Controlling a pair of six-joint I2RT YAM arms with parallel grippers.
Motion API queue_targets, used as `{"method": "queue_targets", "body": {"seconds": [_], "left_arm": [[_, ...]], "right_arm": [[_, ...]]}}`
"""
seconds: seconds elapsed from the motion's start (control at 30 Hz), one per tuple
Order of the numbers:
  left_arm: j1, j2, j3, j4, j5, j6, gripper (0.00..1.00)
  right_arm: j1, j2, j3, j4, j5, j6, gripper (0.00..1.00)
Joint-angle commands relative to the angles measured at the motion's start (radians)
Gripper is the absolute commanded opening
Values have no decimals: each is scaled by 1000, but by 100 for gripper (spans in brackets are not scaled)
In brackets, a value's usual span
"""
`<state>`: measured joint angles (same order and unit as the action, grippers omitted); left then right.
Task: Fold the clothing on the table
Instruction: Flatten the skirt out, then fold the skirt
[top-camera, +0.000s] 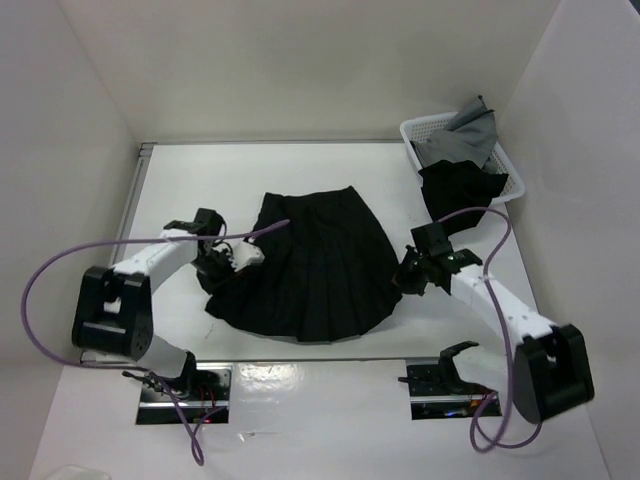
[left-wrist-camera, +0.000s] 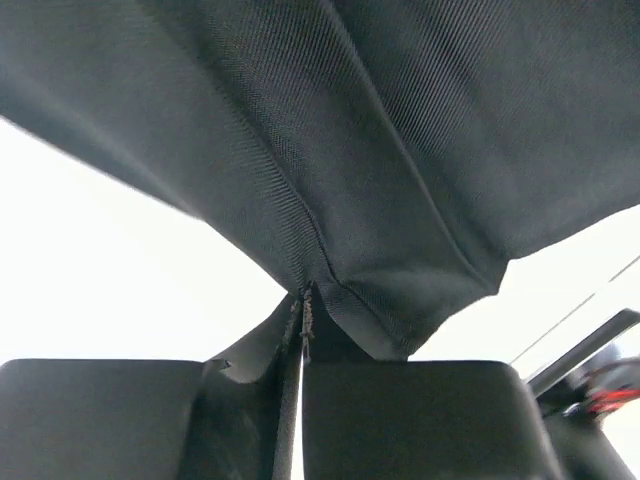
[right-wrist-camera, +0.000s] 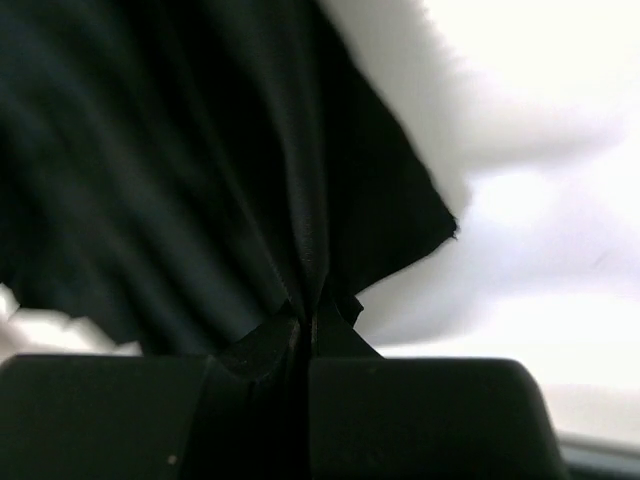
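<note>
Clamping hem corners of the black skirt (top-camera: 310, 265), left hand (top-camera: 213, 268) and right hand (top-camera: 408, 278) are starting the fold (likely next: lifting both toward the waistband (top-camera: 272, 208)).

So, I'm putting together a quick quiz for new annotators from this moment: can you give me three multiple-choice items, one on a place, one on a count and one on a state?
1. Where does the white basket stand on the table?
A. far right corner
B. near left corner
C. under the clothing

2. How many grippers grip the black skirt?
A. none
B. one
C. two

3. How is the left gripper?
A. wide open above bare table
B. shut on the skirt's edge
C. shut on a grey cloth

Answers:
1 A: the overhead view shows it against the far right wall.
2 C: the left gripper and the right gripper each show black fabric pinched in their own wrist view.
3 B: its fingers meet on a fold of the skirt's fabric.
</note>
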<state>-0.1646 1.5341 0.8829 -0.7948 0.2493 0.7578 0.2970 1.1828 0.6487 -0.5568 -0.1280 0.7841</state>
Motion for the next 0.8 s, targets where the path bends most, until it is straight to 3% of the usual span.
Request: {"method": "queue_targets", "body": {"seconds": [0.0,0.13,0.23,0.33,0.5,0.63,0.77], "left_arm": [[34,-188,47,-122,-139,110,0],[54,-270,102,-300,-234,169,0],[74,-250,219,-413,-203,169,0],[97,-166,330,-457,-148,127,0],[161,98,556,-506,-26,54,0],[230,331,704,-497,22,54,0],[251,432,705,-428,11,54,0]], "right_arm": [[50,-175,83,-178,-57,84,0],[62,-398,158,-415,-105,141,0],[62,-446,193,-529,-169,155,0],[62,-447,206,-528,-200,133,0],[-2,-228,276,-384,-191,-16,0],[-335,-17,351,-278,-323,-199,0],[-412,150,433,-206,-375,-236,0]]}}
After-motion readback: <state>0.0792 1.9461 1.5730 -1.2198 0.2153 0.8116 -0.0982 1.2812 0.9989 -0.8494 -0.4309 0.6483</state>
